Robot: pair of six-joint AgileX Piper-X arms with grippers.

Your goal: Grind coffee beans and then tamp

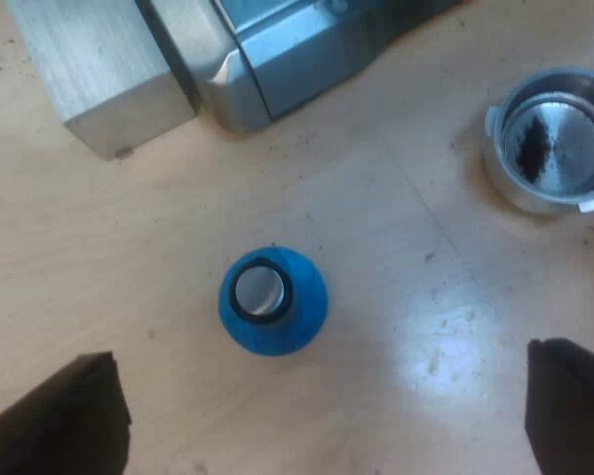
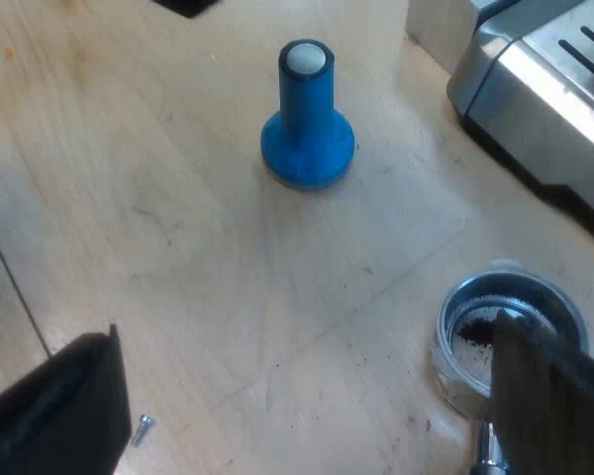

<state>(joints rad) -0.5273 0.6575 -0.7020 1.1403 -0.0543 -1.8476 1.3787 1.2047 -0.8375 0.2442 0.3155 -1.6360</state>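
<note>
On the table (image 1: 376, 237), blue tamper (image 1: 272, 302) upright, metal holder (image 1: 552, 141) nearby, left claw (image 1: 317, 421) spread, right claw (image 2: 307, 406) spread

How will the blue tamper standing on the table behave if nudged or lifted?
The blue flared-base tamper with a grey cap stands upright on its wide foot on the wooden table, so a low nudge probably slides it. A push high on the narrow stem might tip it; being round, it could roll. It looks rigid.

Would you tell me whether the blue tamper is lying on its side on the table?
No, the blue tamper stands upright on its wide base on the table.
</note>
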